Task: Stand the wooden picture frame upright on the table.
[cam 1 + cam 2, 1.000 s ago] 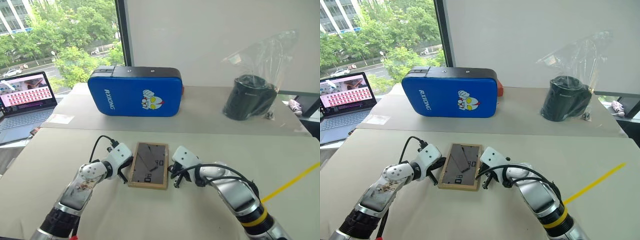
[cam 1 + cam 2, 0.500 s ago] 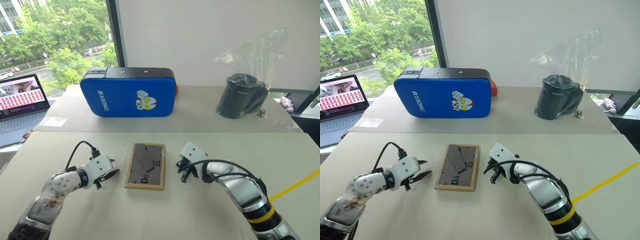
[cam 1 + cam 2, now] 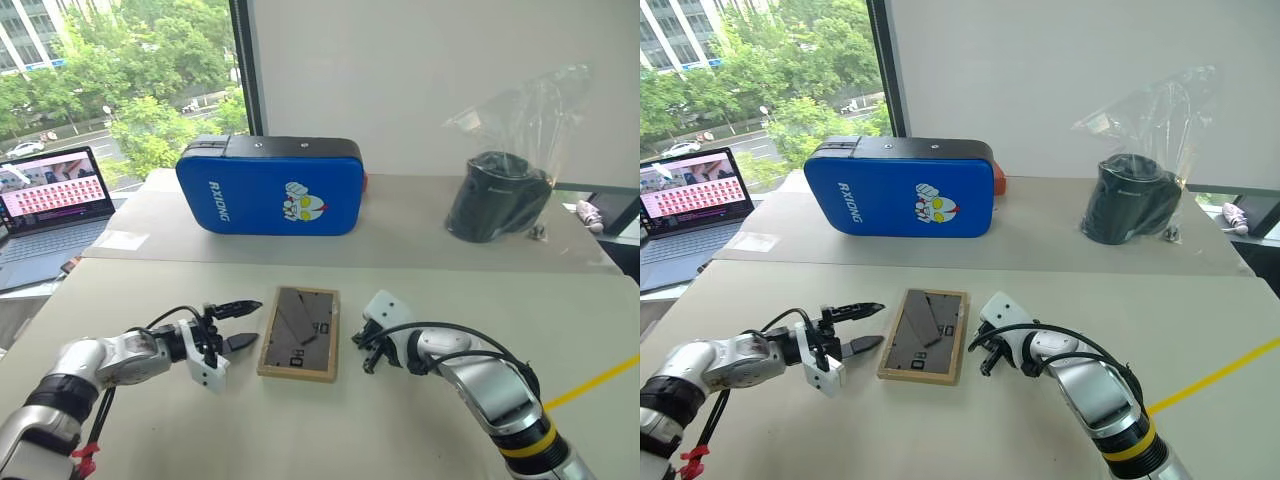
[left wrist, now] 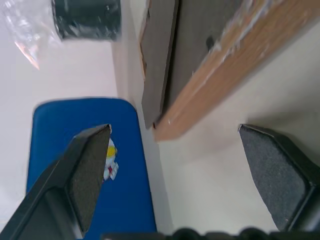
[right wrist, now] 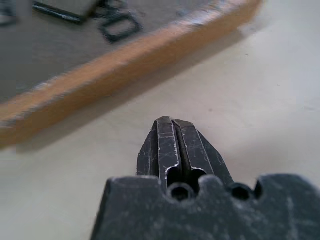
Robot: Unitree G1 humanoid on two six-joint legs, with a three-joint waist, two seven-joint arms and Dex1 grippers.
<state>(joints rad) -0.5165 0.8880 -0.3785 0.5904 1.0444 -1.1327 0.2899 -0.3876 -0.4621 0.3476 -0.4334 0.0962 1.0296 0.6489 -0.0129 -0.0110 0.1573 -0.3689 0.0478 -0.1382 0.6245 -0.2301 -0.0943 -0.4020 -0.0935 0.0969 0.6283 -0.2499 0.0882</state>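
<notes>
The wooden picture frame (image 3: 298, 332) lies face down on the table (image 3: 330, 430), long axis running away from the robot. The left gripper (image 3: 240, 325), spread wide, sits just beside its left edge. The right gripper (image 3: 362, 352), pinched shut on nothing, flanks the other side.

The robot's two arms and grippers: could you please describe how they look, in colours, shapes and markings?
Both arms are silver-grey metal with white housings at the wrists and looping black cables. The right arm wears a yellow band; a red tag hangs by the left arm. The left gripper and right gripper each have two tapered black fingers.
</notes>
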